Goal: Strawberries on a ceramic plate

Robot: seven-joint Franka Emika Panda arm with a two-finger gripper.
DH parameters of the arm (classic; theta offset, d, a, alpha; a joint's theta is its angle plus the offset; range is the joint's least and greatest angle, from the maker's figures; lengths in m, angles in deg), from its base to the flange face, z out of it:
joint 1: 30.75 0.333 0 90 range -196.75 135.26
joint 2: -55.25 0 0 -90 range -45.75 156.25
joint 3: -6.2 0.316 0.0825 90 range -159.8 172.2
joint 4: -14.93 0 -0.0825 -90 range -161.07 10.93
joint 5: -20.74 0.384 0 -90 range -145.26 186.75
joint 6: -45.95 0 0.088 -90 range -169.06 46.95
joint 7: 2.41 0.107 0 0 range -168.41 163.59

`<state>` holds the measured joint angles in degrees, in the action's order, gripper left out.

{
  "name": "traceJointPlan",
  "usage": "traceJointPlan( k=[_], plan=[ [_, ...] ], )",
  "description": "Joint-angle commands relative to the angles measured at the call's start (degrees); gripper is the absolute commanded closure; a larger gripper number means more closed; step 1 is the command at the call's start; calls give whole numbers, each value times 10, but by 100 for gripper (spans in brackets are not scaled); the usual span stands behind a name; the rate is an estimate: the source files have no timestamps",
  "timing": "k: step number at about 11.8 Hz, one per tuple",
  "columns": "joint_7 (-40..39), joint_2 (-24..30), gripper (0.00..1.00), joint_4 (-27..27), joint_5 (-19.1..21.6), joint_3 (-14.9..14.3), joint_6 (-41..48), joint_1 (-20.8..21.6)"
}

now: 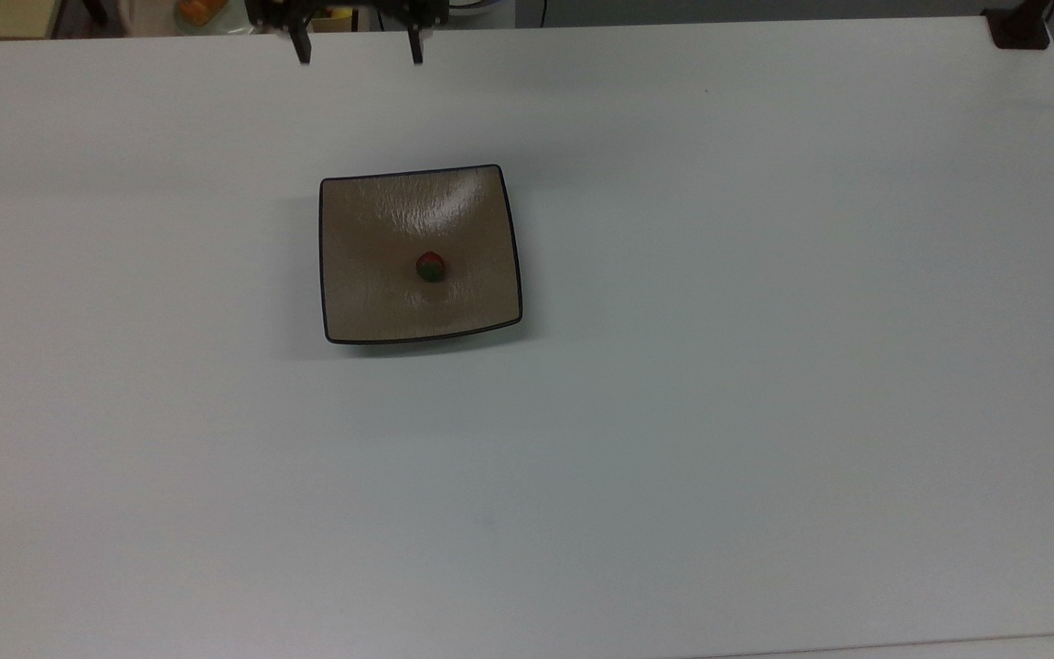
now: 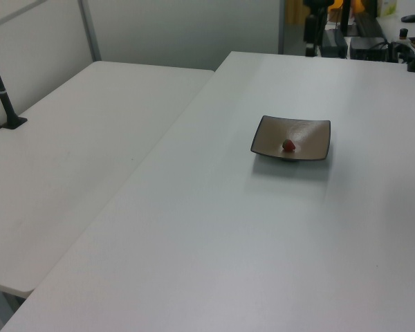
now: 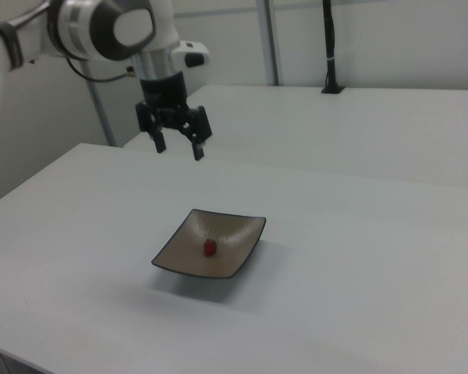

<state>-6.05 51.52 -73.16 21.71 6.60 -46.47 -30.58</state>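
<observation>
The white table point(image 1: 765, 366) spreads wide and bare around the plate below the gripper point(image 3: 178, 146), but the gripper hangs near the table's edge at the top of the top view, so there is not open room over the table in every direction. Below the gripper and toward the right view's lower right sits the ceramic plate point(image 3: 234, 265), a square tan-brown dish with a thin black rim, flat on the table and well apart from the claw; in the top view the plate point(image 1: 371, 302) lies straight down-frame from the fingertips point(image 1: 304, 53), which poke in at the upper edge. The plate is square, so it offers no long axis to line up with. The gripper hangs high above the table with its two fingers spread apart and nothing between them. The strawberry point(image 3: 210, 248) rests near the plate's middle, clear of the rim on all sides; in the top view the strawberry point(image 1: 431, 266) shows red with its green cap, and in the left view it point(image 2: 288, 145) sits as a red dot in the dish point(image 2: 315, 145). Judging from this, the berry already lies where the task wants it, and the claw needs only free air.
</observation>
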Motion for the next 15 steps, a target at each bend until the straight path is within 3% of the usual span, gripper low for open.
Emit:
traceJointPlan(
  k=[1, 7, 9, 15],
  plan=[
    [61, 37, 0, -5, 19, 0, 29, 7],
    [66, 79, 0, -51, 44, 26, -3, 12],
    [55, 79, 0, -73, 44, 27, -56, 19],
    [1, 74, 0, -79, 43, 21, -53, 20]
  ],
)
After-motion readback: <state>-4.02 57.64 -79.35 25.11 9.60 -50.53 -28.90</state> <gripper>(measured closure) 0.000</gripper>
